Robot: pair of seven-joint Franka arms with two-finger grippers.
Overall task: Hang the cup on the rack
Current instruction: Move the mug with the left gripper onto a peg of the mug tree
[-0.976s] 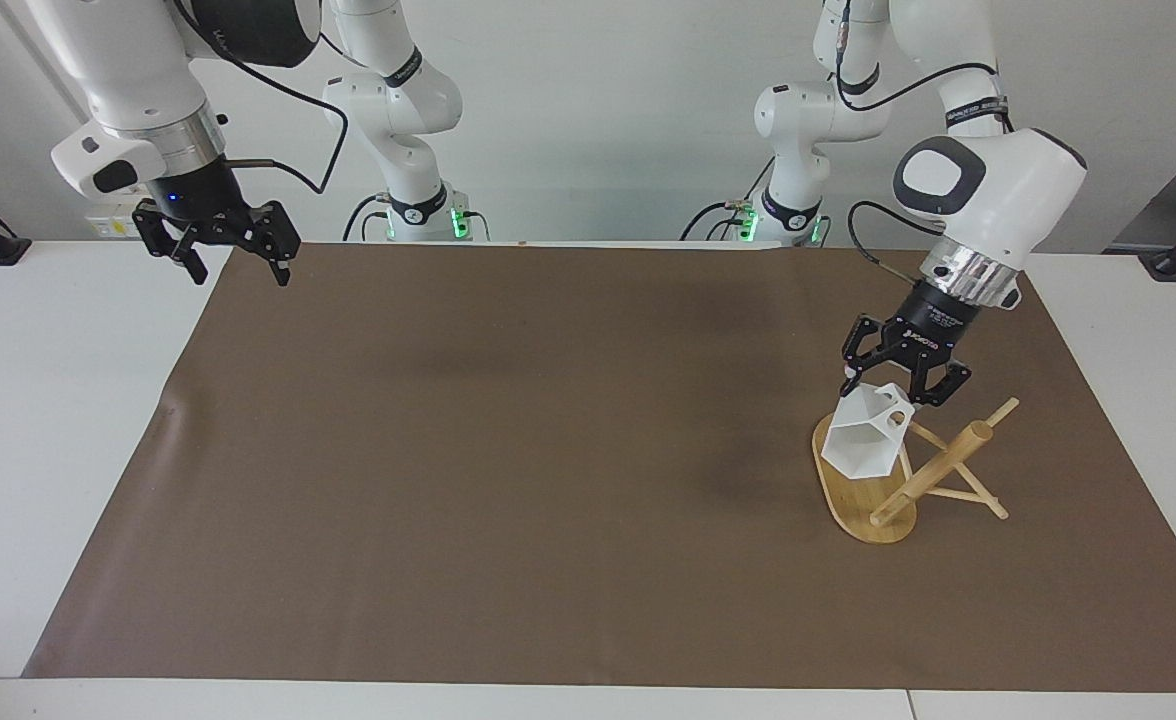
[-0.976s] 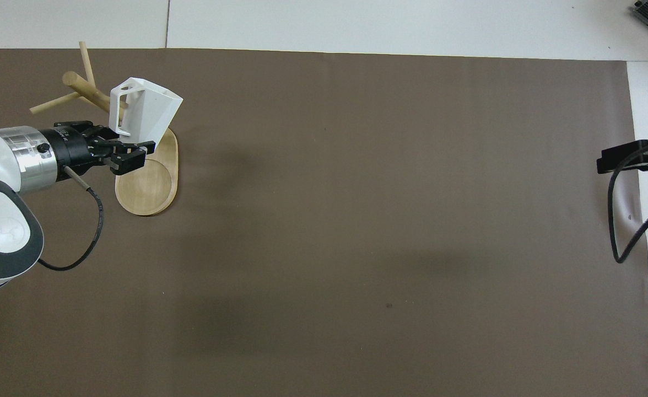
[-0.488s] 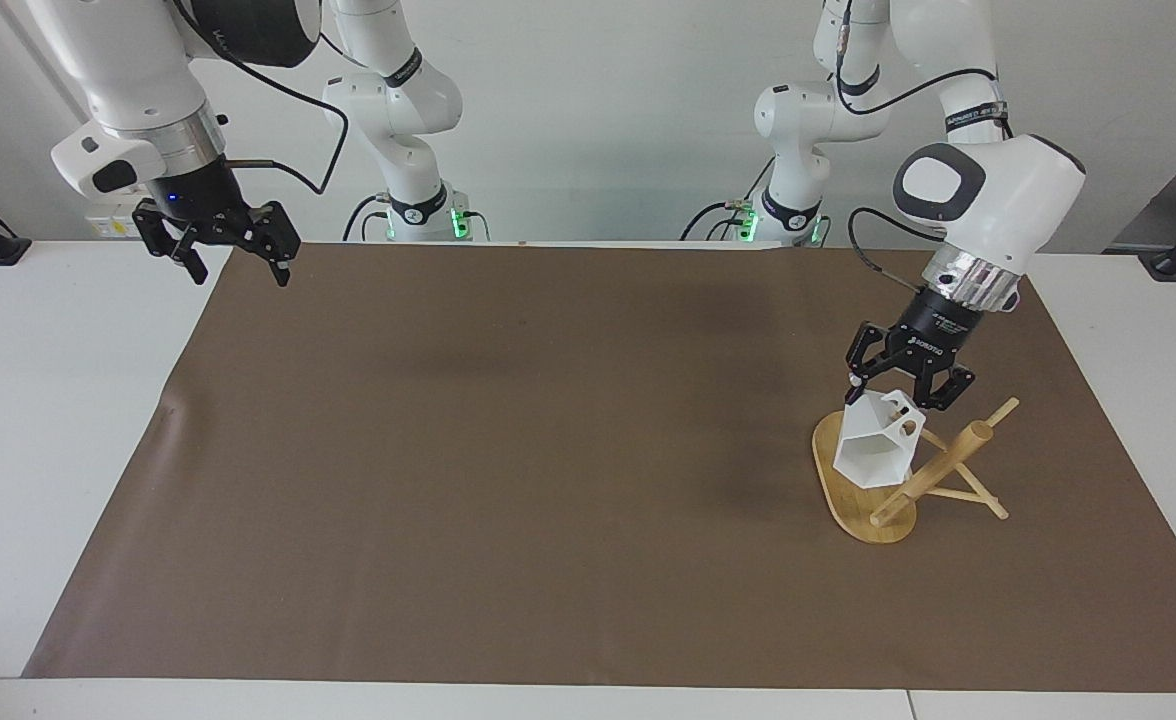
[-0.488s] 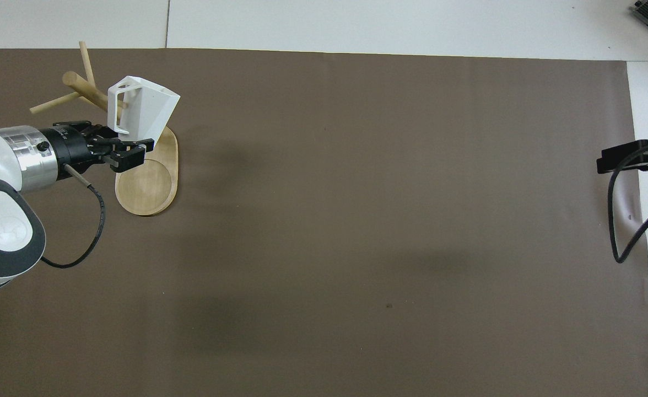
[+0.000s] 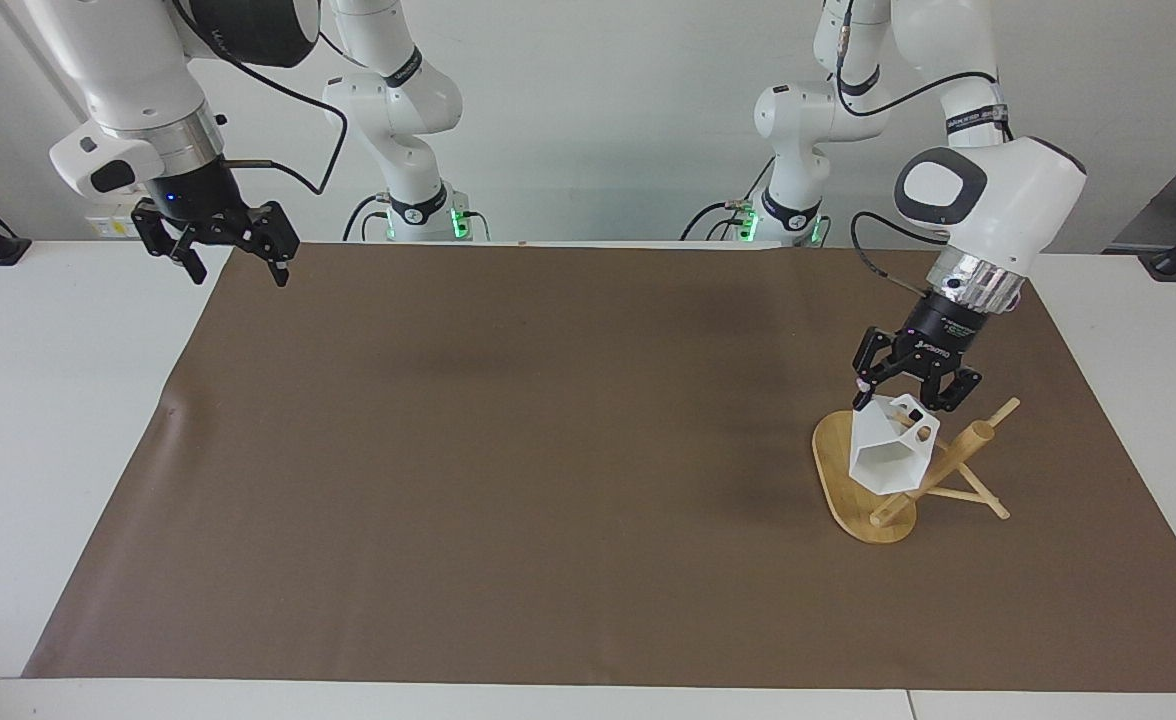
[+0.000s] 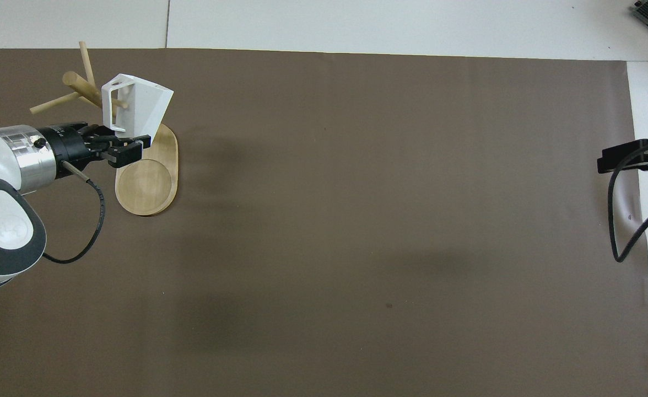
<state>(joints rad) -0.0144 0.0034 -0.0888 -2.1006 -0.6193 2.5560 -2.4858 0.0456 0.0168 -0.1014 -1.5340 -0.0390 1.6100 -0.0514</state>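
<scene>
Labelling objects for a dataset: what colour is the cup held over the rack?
White all over, no pattern; the cup shows best in the facing view.

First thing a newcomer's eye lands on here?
The white cup tipped on its side in the left gripper, over the bamboo rack at the left arm's end of the brown mat, its handle by a peg. Next, the right gripper waiting open over the mat's other end.

The left tool (image 5: 896,396) has carried the cup (image 5: 893,455) closer against the rack (image 5: 948,470) post.
</scene>
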